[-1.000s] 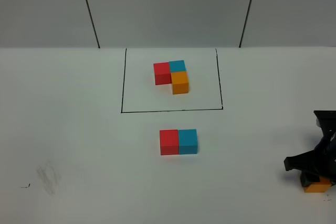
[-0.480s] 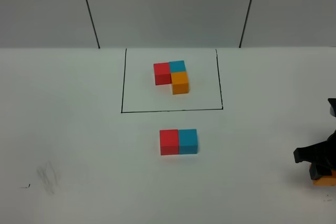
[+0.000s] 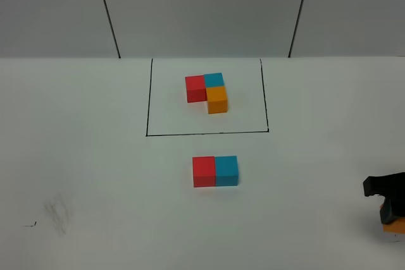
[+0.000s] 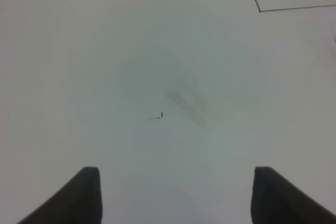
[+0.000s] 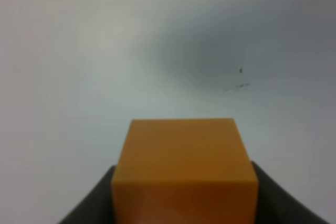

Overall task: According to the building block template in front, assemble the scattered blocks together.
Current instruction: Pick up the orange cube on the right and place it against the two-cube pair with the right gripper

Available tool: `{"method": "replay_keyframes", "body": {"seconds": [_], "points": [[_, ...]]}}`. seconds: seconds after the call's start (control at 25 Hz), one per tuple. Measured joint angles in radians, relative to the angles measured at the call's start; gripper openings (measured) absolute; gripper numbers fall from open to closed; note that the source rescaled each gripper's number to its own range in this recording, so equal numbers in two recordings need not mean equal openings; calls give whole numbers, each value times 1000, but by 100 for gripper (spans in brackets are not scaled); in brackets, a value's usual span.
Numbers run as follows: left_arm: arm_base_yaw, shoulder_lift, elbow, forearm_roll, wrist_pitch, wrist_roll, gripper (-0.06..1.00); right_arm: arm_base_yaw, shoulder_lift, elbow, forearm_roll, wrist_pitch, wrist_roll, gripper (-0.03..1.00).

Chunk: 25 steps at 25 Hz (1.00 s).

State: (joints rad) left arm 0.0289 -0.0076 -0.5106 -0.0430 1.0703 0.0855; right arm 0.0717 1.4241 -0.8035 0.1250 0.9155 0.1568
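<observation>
Six cubes are in view: two red, two light blue and two orange. Three are joined as the building block template (image 3: 209, 91), and three are scattered blocks. One thin black outline (image 3: 147, 99) frames the template at the far middle of the white worktop (image 3: 95, 156).

The template's red and blue cubes form a row running left to right, red on the left. Its orange cube sits on the near side of the blue one, making an L.

Just near of the outline, the loose red cube (image 3: 204, 171) and light blue cube (image 3: 226, 170) touch side by side. Their long axis also runs left to right, red on the left.

The loose orange cube (image 3: 393, 224) is well apart from them, at the near right edge. The right fingers (image 5: 89, 205) are clamped on its two sides. The left fingers (image 4: 79, 198) stand wide, with bare worktop between them.
</observation>
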Motion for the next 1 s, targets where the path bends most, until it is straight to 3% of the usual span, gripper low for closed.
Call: {"method": "replay_keyframes", "body": {"seconds": [0.48, 1.0], "points": [[0, 0, 0, 0, 0, 0, 54, 251, -15, 0, 30, -85, 92, 0], [0, 0, 0, 0, 0, 0, 54, 441, -12, 0, 27, -112, 225, 0]]}}
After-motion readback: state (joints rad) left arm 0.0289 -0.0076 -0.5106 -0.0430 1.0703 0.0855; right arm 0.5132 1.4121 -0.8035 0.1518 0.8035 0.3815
